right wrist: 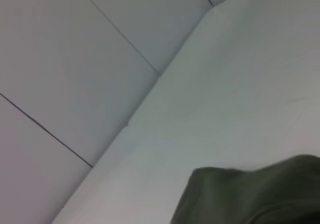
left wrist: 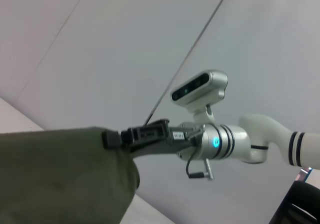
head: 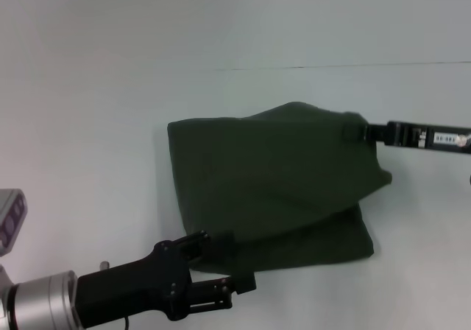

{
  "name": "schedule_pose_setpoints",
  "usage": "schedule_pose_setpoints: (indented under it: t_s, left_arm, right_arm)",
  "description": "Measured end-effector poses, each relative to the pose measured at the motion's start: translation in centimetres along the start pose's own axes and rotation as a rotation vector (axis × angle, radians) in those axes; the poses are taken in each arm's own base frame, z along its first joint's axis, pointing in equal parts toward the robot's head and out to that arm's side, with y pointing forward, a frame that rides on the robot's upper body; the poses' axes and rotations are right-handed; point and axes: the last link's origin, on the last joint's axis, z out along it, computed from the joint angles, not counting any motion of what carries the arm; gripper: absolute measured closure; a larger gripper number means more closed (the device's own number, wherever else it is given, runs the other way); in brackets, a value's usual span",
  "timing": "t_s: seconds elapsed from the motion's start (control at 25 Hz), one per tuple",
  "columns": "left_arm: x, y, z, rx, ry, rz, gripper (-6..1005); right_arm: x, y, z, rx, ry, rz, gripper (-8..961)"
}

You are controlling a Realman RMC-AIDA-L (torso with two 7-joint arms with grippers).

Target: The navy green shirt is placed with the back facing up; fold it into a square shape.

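Green shirt partly folded on the white table, one gripper at each end.

Navy green shirt (head: 272,183) lying in the middle of the white table (head: 96,109), folded over itself, top layer lifted at the far right corner. Right gripper (head: 355,131) pinched tight on that raised corner, seen also from the left wrist (left wrist: 112,138). Left gripper (head: 219,260) at the near edge of the shirt, with cloth between its fingers; open, not clamped.
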Motion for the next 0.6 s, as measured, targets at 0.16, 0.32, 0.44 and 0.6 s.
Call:
schedule_pose_setpoints:
  t_s: [0.16, 0.32, 0.44, 0.6]
  left_arm:
    - [0.0, 0.0, 0.1, -0.003, -0.001, -0.003, 99]
    - [0.0, 0.0, 0.3, -0.007, -0.004, -0.003, 98]
    - [0.0, 0.0, 0.3, -0.007, -0.006, -0.003, 98]
    - [0.0, -0.1, 0.3, -0.004, -0.009, -0.003, 98]
  right_arm:
    - [1.9, -0.7, 0.2, 0.014, 0.017, 0.020, 913]
    - [3.9, -1.5, 0.4, 0.037, 0.024, 0.053, 910]
    - [4.8, -2.1, 0.3, 0.064, 0.025, 0.066, 907]
    - [5.4, -2.7, 0.4, 0.102, 0.031, 0.067, 904]
